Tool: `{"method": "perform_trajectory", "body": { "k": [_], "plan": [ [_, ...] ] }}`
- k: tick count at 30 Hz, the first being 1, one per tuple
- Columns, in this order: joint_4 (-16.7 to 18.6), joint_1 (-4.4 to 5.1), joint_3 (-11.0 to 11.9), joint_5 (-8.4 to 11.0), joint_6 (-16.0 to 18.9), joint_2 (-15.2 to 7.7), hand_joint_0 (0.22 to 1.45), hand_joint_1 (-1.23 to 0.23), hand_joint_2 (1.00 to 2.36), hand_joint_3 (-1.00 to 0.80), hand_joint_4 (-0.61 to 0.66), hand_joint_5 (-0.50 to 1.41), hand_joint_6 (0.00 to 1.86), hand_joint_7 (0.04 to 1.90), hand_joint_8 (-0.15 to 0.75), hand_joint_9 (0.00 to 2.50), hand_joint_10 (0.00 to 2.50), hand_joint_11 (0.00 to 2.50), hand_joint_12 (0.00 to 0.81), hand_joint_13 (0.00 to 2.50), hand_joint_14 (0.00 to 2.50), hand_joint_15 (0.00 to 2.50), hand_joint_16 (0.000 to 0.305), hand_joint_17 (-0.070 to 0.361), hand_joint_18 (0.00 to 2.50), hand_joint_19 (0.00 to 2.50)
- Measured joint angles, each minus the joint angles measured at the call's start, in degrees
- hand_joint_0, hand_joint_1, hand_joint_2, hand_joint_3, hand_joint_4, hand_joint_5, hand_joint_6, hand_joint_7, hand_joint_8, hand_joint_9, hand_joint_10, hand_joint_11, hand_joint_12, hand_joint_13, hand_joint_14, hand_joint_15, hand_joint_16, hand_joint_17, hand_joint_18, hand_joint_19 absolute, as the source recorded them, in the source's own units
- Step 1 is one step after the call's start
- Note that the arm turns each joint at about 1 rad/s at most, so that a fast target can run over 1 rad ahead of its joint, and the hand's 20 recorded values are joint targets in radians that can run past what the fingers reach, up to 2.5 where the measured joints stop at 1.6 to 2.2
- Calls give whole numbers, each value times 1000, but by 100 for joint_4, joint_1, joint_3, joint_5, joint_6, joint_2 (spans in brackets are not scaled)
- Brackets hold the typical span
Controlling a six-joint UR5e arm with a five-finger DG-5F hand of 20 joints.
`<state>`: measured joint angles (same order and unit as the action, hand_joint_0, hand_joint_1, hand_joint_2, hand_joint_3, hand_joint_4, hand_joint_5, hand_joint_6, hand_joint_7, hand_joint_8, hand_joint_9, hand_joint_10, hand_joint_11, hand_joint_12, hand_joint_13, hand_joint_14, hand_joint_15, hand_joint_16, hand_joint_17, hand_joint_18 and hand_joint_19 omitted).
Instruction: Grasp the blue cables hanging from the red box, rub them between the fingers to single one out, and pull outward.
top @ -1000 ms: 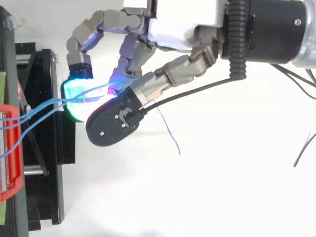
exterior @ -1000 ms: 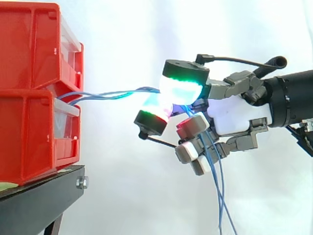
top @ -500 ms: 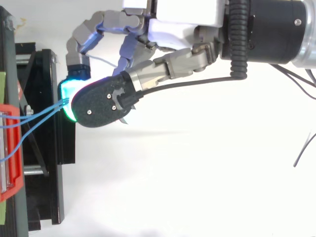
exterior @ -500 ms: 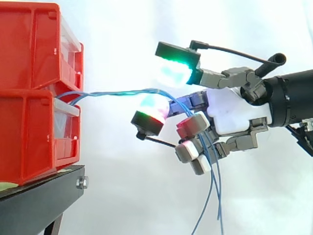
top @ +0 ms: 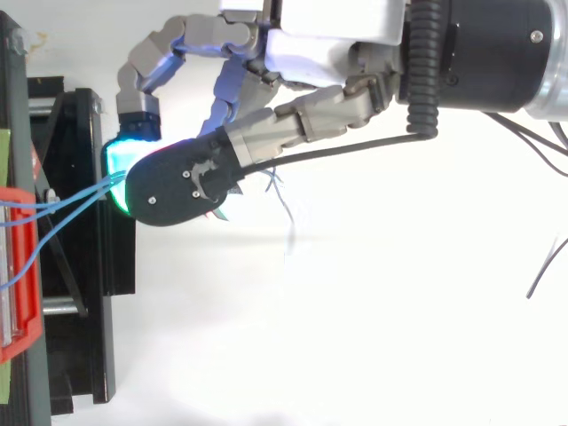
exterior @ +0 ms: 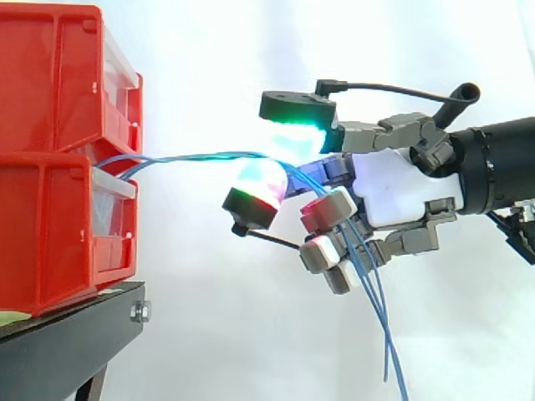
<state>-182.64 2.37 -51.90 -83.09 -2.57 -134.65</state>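
Note:
Thin blue cables (exterior: 192, 156) come out of the gap between the two stacked red boxes (exterior: 58, 167) and run level to my hand (exterior: 393, 188). They cross the top of a glowing finger pad (exterior: 255, 188), pass through the curled fingers, and hang down with their loose ends (exterior: 386, 334) below the hand. The thumb pad (exterior: 297, 113) hovers just above the cables, with a narrow gap to the finger pad. From above, the cables (top: 71, 197) leave the red box (top: 18, 266) and vanish under the thumb of the hand (top: 311, 40).
The red boxes stand on a black stand (exterior: 67, 342) at the left, before a white curtain. The stand's black frame (top: 89, 266) lies directly beneath the fingertips in the top view.
A second ago the thumb pad pressed the cables onto the finger pad. It then lifted off and has since come down a little. The hanging ends have swung to the right.

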Motion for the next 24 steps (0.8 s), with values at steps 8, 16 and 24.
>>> {"method": "perform_trajectory", "body": {
  "k": [8, 16, 24],
  "plan": [
    [0, 0, 1, 3, -5, 0, 751, -893, 1015, -271, -139, -179, 934, 1014, 287, 1192, 26, 1042, 370, 1010, 28, 737, 51, 115, 867, 794],
    [-18, -3, 5, -3, 1, 0, 786, -882, 1000, -500, -131, -166, 951, 1095, 277, 1252, 26, 1100, 364, 1015, 28, 724, 49, 110, 876, 773],
    [-42, -8, 22, -5, 2, 0, 510, -821, 1000, -500, 46, -155, 922, 953, 306, 1279, 23, 1069, 393, 1055, 27, 753, 55, 124, 911, 811]
  ]
}}
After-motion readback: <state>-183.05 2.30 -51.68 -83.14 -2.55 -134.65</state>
